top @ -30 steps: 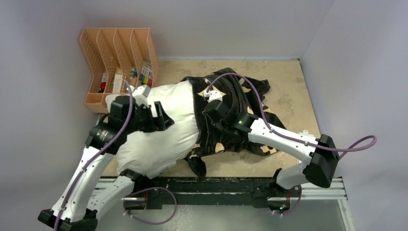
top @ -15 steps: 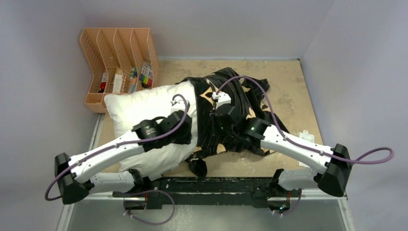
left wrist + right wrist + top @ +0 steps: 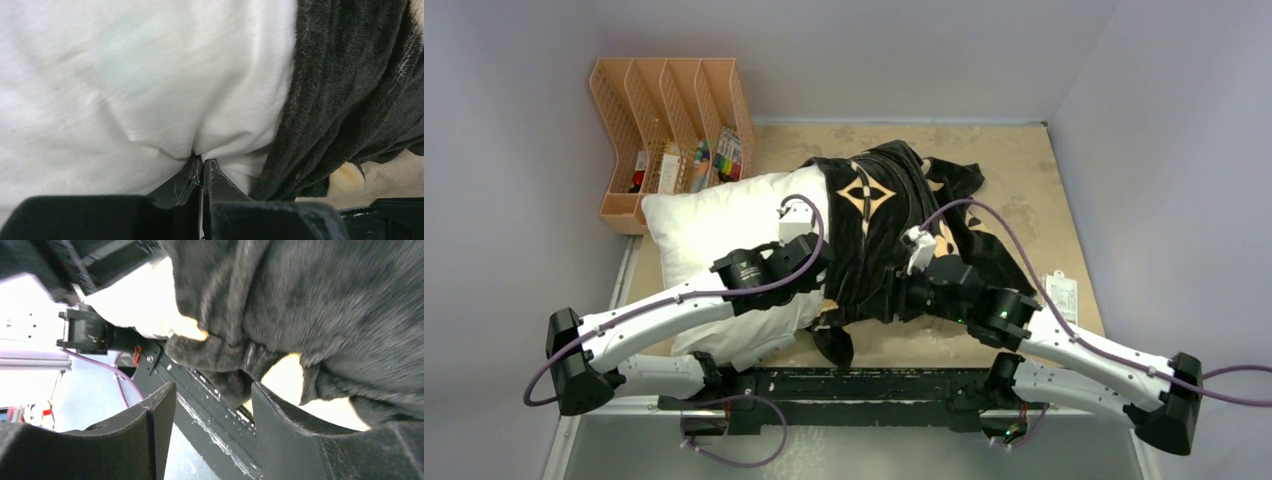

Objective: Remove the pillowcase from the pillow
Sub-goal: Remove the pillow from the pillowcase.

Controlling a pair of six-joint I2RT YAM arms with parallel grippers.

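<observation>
While the left gripper (image 3: 202, 169) has its two fingers pressed tight together, a small fold of the white pillow (image 3: 125, 85) is caught between their tips, and the cloth puckers into creases that run out from the pinch. This grip sits on the pillow's bare surface, just beside the edge of the black pillowcase (image 3: 345, 90), which rises along the right of that view.

By contrast, the right gripper (image 3: 212, 390) stands with its jaws well apart and nothing is clamped between them. A bunched fold of the plush pillowcase hangs just past the fingertips, over the black rail (image 3: 210, 425) at the near edge. Whether either finger brushes the fabric cannot be told.

From above, the pillow (image 3: 709, 220) lies across the left half of the table (image 3: 1014, 170), with its left end bare. Its right end is inside the pillowcase (image 3: 879, 235), which is gathered in ridges there and spreads loose onto the table to the right. The left gripper (image 3: 812, 268) lies on the pillow at the cover's opening, and the right gripper (image 3: 902, 298) is low at the cover's near hem. An orange file rack (image 3: 664, 105) stands at the far left corner.
</observation>
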